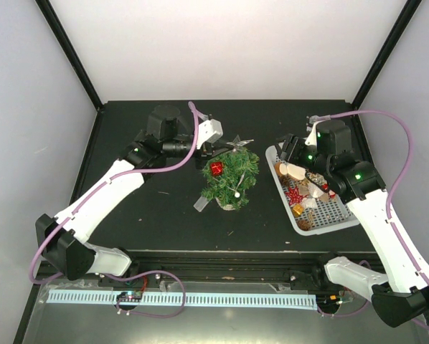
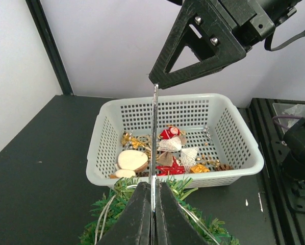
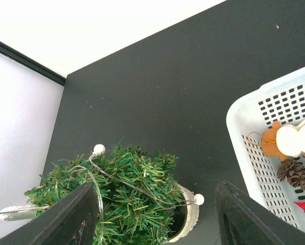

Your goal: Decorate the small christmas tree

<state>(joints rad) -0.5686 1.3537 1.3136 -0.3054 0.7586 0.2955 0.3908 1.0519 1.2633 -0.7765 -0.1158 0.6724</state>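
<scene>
The left end effector [image 2: 152, 214] is clamped tight on a silver star [image 2: 154, 138], holding it upright over the small christmas tree [image 1: 231, 175], probably to set it at the top. The tree stands mid-surface, already carrying a red ornament [image 1: 217, 169]. At right, the right end effector [image 1: 292, 152] hangs open and empty over the white basket [image 1: 341, 218] of ornaments, likely to pick the next one.

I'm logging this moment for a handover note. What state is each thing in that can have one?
small christmas tree: upright in its pot, partly decorated with a red ornament and a bead string.
left end effector: shut on a silvery star, right over the tree.
right end effector: open, holding nothing.
basket: upright beside the tree, with ornaments in it.
</scene>
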